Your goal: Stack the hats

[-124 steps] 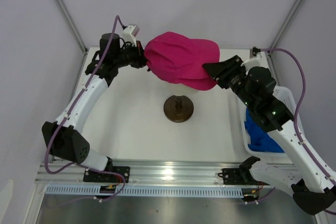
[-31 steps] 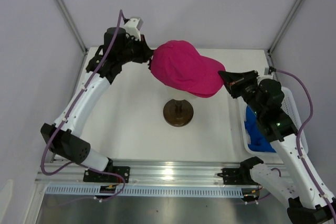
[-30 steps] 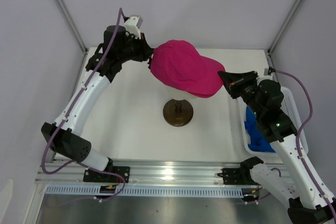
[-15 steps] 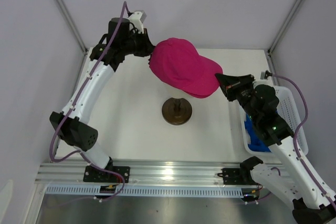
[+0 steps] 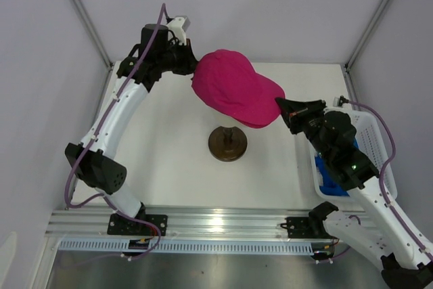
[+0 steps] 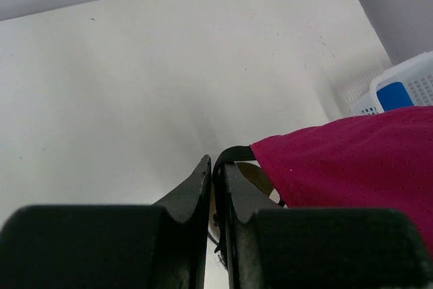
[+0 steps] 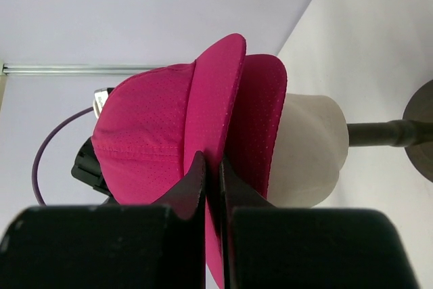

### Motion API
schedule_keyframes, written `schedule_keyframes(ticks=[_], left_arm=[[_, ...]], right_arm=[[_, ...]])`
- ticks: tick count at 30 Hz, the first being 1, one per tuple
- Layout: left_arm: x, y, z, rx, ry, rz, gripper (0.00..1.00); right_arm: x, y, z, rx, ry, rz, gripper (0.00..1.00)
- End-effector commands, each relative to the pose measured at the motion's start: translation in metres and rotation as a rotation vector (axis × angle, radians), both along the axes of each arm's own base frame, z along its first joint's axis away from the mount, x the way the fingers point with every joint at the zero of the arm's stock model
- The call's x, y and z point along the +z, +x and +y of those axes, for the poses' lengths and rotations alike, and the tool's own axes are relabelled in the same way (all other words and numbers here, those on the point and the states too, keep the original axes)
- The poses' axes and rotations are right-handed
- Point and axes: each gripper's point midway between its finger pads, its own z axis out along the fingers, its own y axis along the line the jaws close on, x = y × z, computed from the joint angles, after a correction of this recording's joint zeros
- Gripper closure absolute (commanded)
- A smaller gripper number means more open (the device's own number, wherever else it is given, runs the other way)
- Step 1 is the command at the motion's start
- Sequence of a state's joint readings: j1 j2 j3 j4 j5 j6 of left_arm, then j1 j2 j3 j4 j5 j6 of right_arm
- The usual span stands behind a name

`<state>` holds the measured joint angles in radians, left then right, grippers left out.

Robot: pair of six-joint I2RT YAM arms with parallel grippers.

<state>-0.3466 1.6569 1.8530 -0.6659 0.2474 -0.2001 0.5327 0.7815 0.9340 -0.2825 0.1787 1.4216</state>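
Clenching one pink cap [image 5: 233, 93], left gripper [image 6: 212, 166] at back, right gripper [image 7: 211, 162] on brim [image 7: 218, 86]

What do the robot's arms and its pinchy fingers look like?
The left arm and right arm are white tubes with chunky black joints. A thin purple cable runs along each. The left gripper and right gripper each have two flat black fingers tapering to points. A small green light glows on the right arm.
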Motion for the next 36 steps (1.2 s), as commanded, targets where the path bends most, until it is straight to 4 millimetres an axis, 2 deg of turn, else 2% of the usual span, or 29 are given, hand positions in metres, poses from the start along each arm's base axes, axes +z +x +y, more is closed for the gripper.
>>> schedule_keyframes(ticks=[1,5,11,15,18,21,22,23,25,26,27,28,29,31,32,33,34,35,36], left_arm=[[-0.007,0.023,0.04,0.132,0.106,-0.021,0.87],[-0.011,0.023,0.04,0.13,0.113,-0.009,0.87],[-0.016,0.026,0.033,0.119,0.104,0.003,0.88],[-0.019,0.029,0.03,0.116,0.112,0.008,0.88],[-0.021,0.031,0.029,0.112,0.119,0.014,0.88],[-0.018,0.029,0.028,0.11,0.119,0.009,0.83],[-0.013,0.028,0.029,0.11,0.116,-0.003,0.81],[-0.011,0.028,0.029,0.11,0.113,-0.01,0.8],[-0.001,0.025,0.03,0.11,0.107,-0.033,0.75],[0.002,0.025,0.03,0.112,0.105,-0.041,0.73],[0.003,0.024,0.03,0.112,0.104,-0.042,0.67],[0.008,0.023,0.031,0.113,0.102,-0.054,0.64],[0.011,0.022,0.032,0.116,0.1,-0.058,0.53],[0.017,0.019,0.032,0.119,0.084,-0.058,0.45],[0.029,0.016,0.033,0.122,0.07,-0.078,0.41],[0.035,0.014,0.036,0.14,0.064,-0.087,0.3],[0.041,0.011,0.039,0.158,0.054,-0.089,0.24],[0.059,0.009,0.042,0.17,0.037,-0.124,0.13],[0.071,0.005,0.047,0.191,0.031,-0.146,0.09]], right_arm=[[-0.133,-0.036,-0.017,0.026,-0.361,0.419,1.0],[-0.132,-0.046,-0.016,0.034,-0.412,0.425,1.0],[-0.148,-0.057,-0.009,0.079,-0.439,0.462,1.0],[-0.157,-0.059,-0.009,0.077,-0.434,0.476,1.0],[-0.151,-0.056,-0.011,0.07,-0.427,0.456,1.0],[-0.122,-0.046,-0.013,0.061,-0.439,0.36,1.0],[-0.113,-0.042,-0.016,0.04,-0.452,0.33,0.86],[-0.093,-0.039,-0.018,0.036,-0.469,0.273,0.77],[-0.072,-0.033,-0.026,-0.006,-0.493,0.218,0.58],[-0.062,-0.032,-0.028,-0.017,-0.499,0.191,0.54],[-0.047,-0.032,-0.032,-0.024,-0.516,0.153,0.51],[-0.041,-0.03,-0.038,-0.048,-0.525,0.143,0.45],[-0.034,-0.029,-0.04,-0.054,-0.528,0.122,0.41],[-0.02,-0.027,-0.05,-0.075,-0.558,0.09,0.32],[-0.015,-0.025,-0.053,-0.08,-0.571,0.075,0.3],[-0.01,-0.023,-0.055,-0.087,-0.582,0.063,0.29],[0.003,-0.023,-0.057,-0.081,-0.607,0.024,0.26],[0.012,-0.02,-0.059,-0.087,-0.618,-0.005,0.24],[0.014,-0.015,-0.059,-0.083,-0.645,-0.008,0.22]])
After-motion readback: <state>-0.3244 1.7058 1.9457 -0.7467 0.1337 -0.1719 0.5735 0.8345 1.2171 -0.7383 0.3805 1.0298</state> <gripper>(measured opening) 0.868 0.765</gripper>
